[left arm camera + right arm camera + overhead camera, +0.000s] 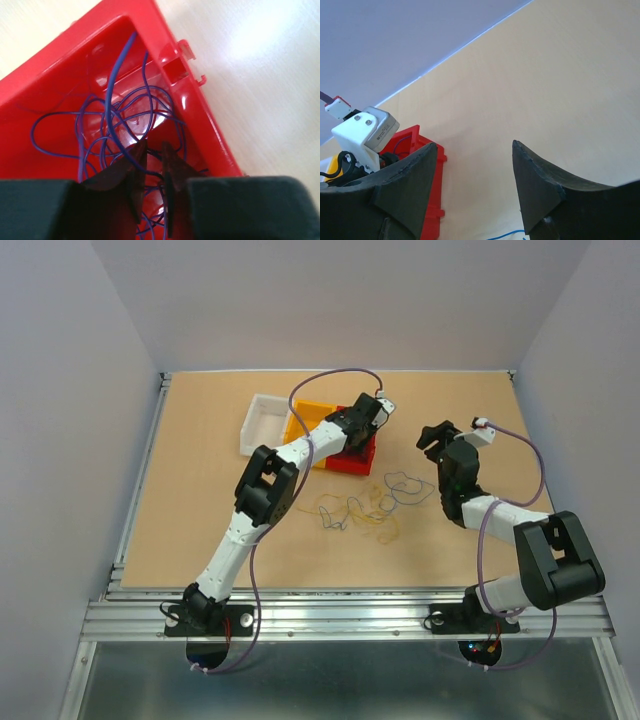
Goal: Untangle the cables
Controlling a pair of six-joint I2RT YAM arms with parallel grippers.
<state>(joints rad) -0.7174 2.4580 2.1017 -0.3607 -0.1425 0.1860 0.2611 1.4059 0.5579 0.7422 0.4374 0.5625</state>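
1. Top external view: the table carries both arm bases at its near edge.
2. Loose cables lie on the table between the two arms, just near of the red bin.
   - The yellow strand is nearest.
   - The tan strand lies to the left.
   - The blue loop lies to the right.
   - The strands overlap in the middle. Whether they are knotted cannot be told.
3. The right gripper hangs above the table, right of the loose cables. Its fingers are spread wide and nothing sits between them.
4. The left arm reaches far and right to the red bin. The left gripper points down into the bin.
   - Its fingers stand apart by a narrow gap, and the red floor shows through that gap.
   - One blue-purple cable runs down from the bin's far corner and crosses the fingertips.
   - The gap is wider than the cable, so the cable is released, not clamped.
5. The red bin holds a heap of blue-purple cables in loose loops on its floor.
6. The yellow bin sits against the left side of the red bin. The white bin sits just beside the yellow bin, further left.
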